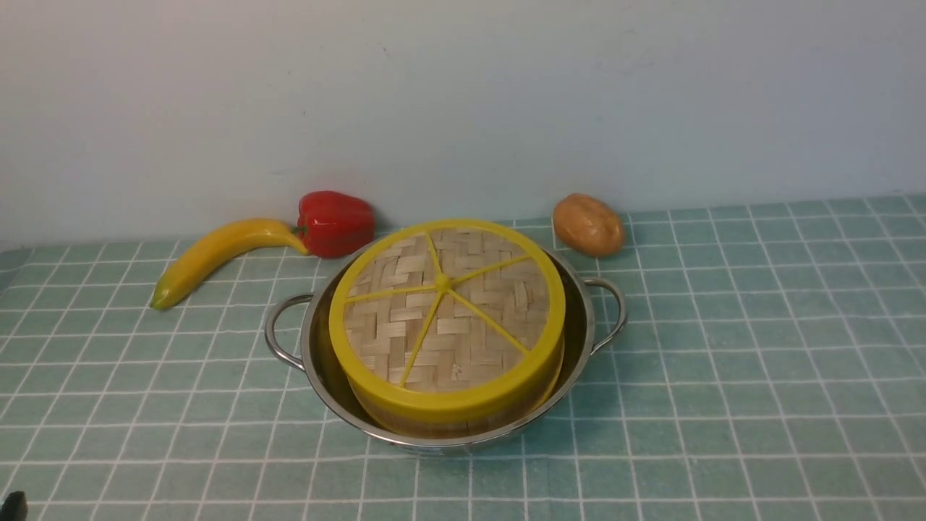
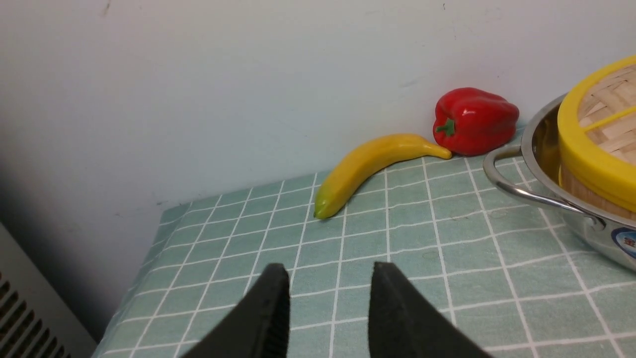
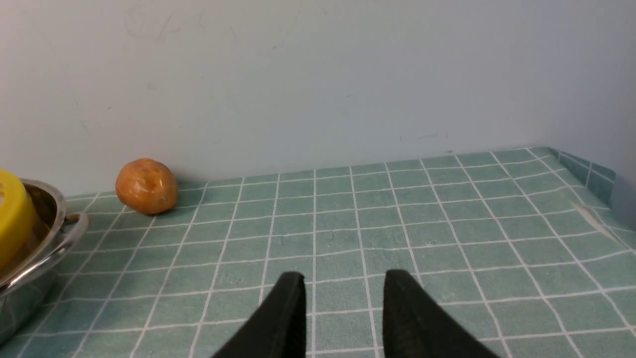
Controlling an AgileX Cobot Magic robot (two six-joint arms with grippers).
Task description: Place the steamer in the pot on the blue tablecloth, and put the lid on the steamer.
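Observation:
The pot (image 1: 582, 318) stands in the middle of the blue tablecloth (image 1: 723, 362). The steamer (image 1: 434, 423) sits inside it; only its bamboo wall shows. The lid (image 1: 445, 304) lies flat on top of the steamer and hides its contents. My left gripper (image 2: 330, 278) is open and empty, over the cloth, left of the pot (image 2: 541, 149) and the lid (image 2: 591, 149). My right gripper (image 3: 344, 286) is open and empty over the cloth, right of the pot (image 3: 44, 243). Neither gripper touches anything.
A yellow banana (image 1: 217, 253) and a red bell pepper (image 1: 336, 223) lie behind the pot at the left, by the wall. A brown potato (image 1: 587, 224) lies behind it at the right. The cloth ends at the table's left edge (image 2: 149, 248).

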